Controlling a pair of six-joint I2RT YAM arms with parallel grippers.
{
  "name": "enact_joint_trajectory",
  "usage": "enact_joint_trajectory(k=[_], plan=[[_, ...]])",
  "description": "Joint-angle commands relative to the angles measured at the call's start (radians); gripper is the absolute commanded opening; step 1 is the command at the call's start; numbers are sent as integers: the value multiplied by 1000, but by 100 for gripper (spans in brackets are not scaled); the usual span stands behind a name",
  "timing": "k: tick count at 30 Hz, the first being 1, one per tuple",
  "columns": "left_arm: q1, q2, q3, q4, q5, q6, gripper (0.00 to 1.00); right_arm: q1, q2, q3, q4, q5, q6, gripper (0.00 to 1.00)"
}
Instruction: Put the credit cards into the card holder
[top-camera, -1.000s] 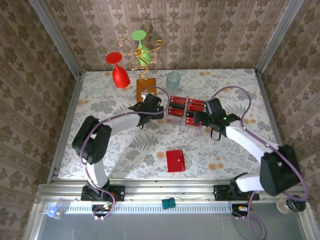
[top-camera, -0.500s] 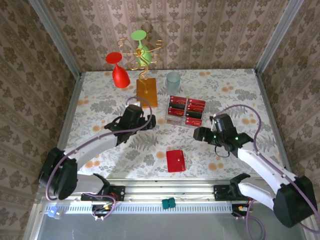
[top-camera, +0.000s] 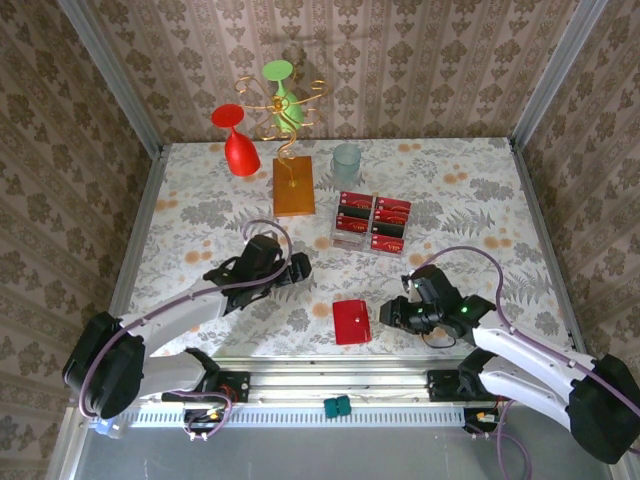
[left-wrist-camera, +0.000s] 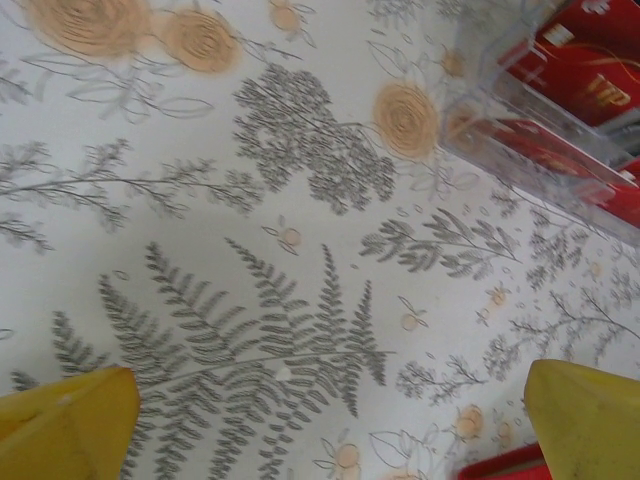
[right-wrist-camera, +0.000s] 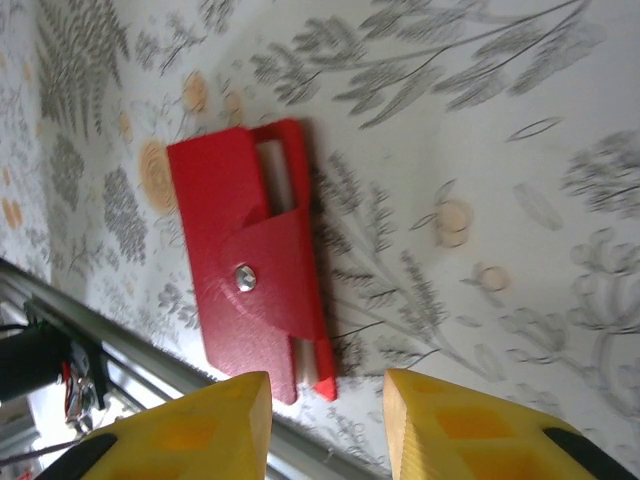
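Right gripper (top-camera: 393, 316) is pictured low over the floral surface (top-camera: 200, 215) at the lower centre of the overhead frame. Its jaws are drawn narrowly apart, with nothing held between them. The card holder (top-camera: 351, 321) is seen just to the left of it in that frame, lying flat and fastened by a snap flap.

In the right wrist view the card holder (right-wrist-camera: 250, 300) is shown above and a little left of the gripper (right-wrist-camera: 325, 385). Its long axis runs steeply from upper left to lower right of the frame. Its lower end therefore sits close to the yellow finger (right-wrist-camera: 190, 430) at lower left, not in line with the gap.

The credit cards (top-camera: 372, 222) are laid in 2 columns in a clear tray (top-camera: 340, 240) at the centre of the overhead frame, well apart from the card holder. The left gripper (top-camera: 298, 268) is spread wide and empty, to the upper left of the card holder. In its wrist view the clear tray (left-wrist-camera: 500, 110) and the credit cards (left-wrist-camera: 590, 70) are found at the upper right corner.

The right arm is judged the nearer to the card holder. The coming move is judged to hinge on a small shift toward frame left, or a turn of the wrist, so that the card holder is brought in line with the jaws.
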Motion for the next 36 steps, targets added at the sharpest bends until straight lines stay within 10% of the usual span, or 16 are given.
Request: enact_joint_trajectory(k=[1, 36], plan=[[-46, 20, 58, -10, -7, 0, 100, 58, 18, -19, 70, 28, 79, 37], [-143, 136, 87, 45, -37, -19, 100, 238, 238, -36, 304, 115, 184, 42]])
